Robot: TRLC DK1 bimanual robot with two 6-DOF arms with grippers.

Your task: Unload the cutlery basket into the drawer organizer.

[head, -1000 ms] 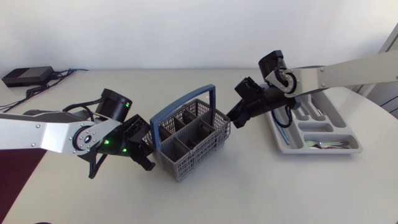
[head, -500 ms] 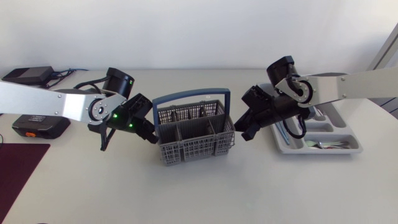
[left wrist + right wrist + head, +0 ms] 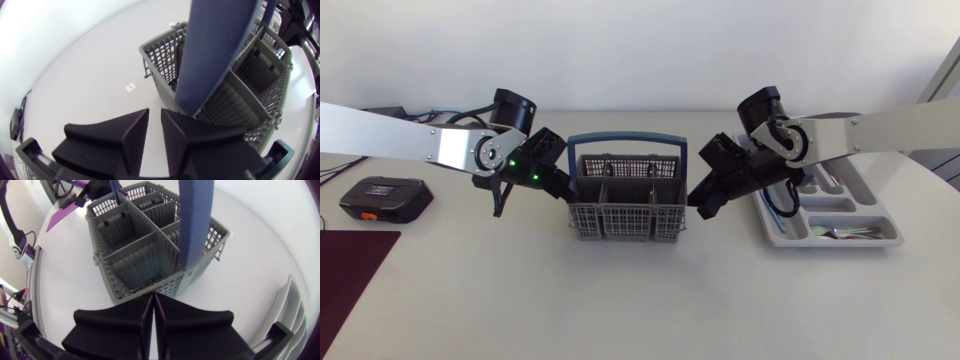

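Observation:
The grey cutlery basket [image 3: 625,208] with its blue handle [image 3: 625,142] stands mid-table, square to the front edge. The compartments that show in the wrist views [image 3: 132,255] hold no cutlery. My left gripper [image 3: 558,188] is at the basket's left wall; its fingers stand a narrow gap apart [image 3: 155,120] with only table between them, just short of a basket [image 3: 160,60] corner. My right gripper [image 3: 699,202] is shut with nothing in it, its tips [image 3: 153,297] against the basket's right wall. The white drawer organizer [image 3: 835,243] lies to the right with cutlery in its slots.
A black and orange device [image 3: 382,197] lies at the table's left. A dark purple mat [image 3: 350,262] covers the front left corner. The right arm [image 3: 860,130] passes over the back of the organizer.
The basket has turned from a diagonal stance to square and shifted back a little. Both grippers stayed at its sides; the left arm swung toward the back of the table.

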